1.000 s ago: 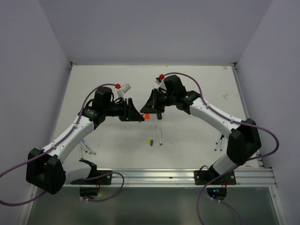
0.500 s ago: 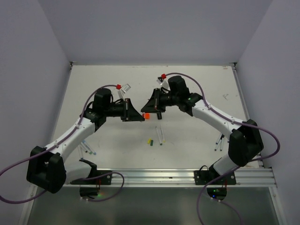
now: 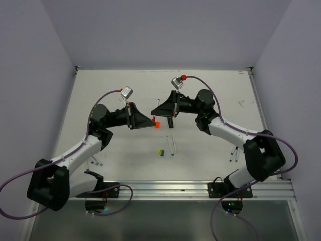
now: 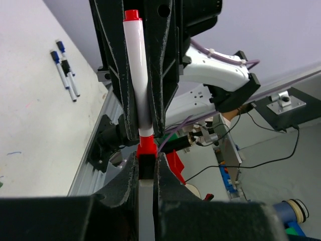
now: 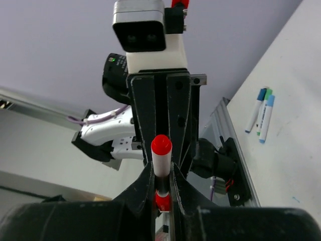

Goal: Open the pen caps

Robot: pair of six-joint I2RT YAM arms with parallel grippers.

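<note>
Left gripper [image 4: 146, 164] is clamped on the little red plastic cap [image 4: 146, 148], right gripper [image 5: 161, 176] squeezes the slim white pen barrel [image 4: 137, 75], mid-air over the white table [image 3: 215, 90]. A crooked pull probably slips the barrel out.

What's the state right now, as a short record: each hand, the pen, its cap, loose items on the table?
left hand: shut on the red cap
right hand: shut on the white pen by its barrel
pen: held in the air between both hands
cap: on the barrel, not yet pulled off
table: yellow and green caps beside two loose pens; more pens near the right edge
</note>
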